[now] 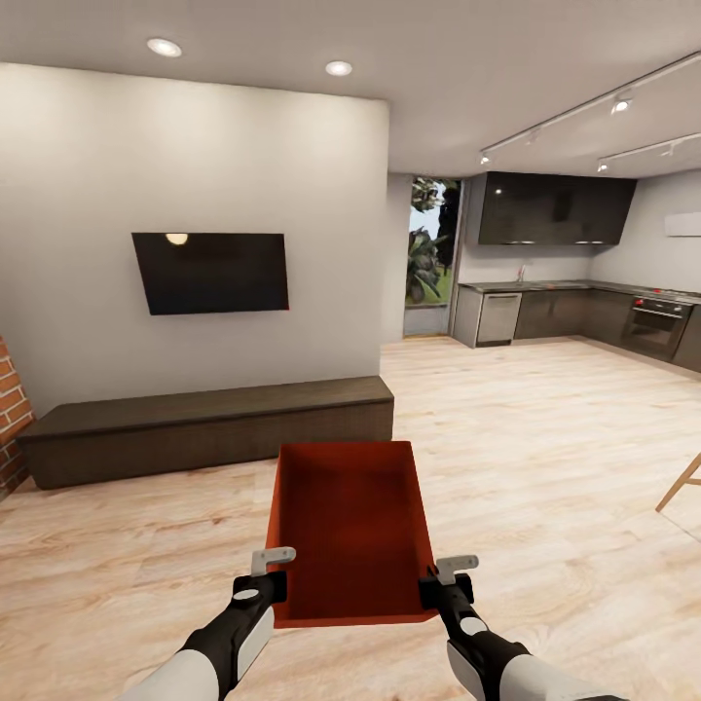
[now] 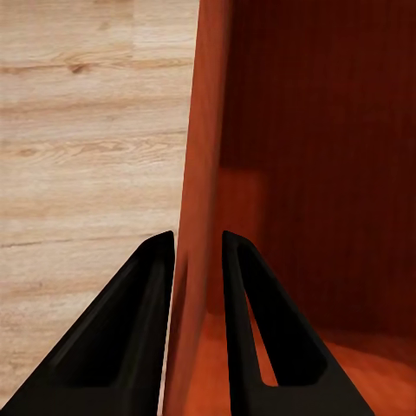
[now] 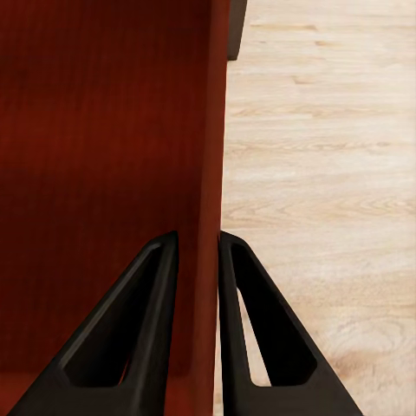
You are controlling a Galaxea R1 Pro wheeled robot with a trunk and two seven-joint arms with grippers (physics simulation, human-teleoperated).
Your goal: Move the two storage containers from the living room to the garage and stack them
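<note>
I hold one orange-red open-top storage container (image 1: 350, 526) in front of me above the pale wood-plank floor (image 1: 545, 467) of the living room. My left gripper (image 1: 274, 587) is shut on its left wall near the closest corner, and my right gripper (image 1: 428, 591) is shut on its right wall. In the left wrist view the black fingers (image 2: 130, 338) of my left gripper (image 2: 198, 247) pinch the container's wall (image 2: 204, 156), one inside and one outside. The right wrist view shows my right gripper (image 3: 198, 247) clamped the same way on the container's other wall (image 3: 217, 130). The bin looks empty.
A long low dark-brown cabinet (image 1: 209, 428) stands ahead on the left under a black wall TV (image 1: 211, 272). Brick (image 1: 10, 419) shows at the far left. A kitchen with grey cabinets (image 1: 574, 312) lies back right. A wooden leg (image 1: 679, 484) sticks in at the right edge.
</note>
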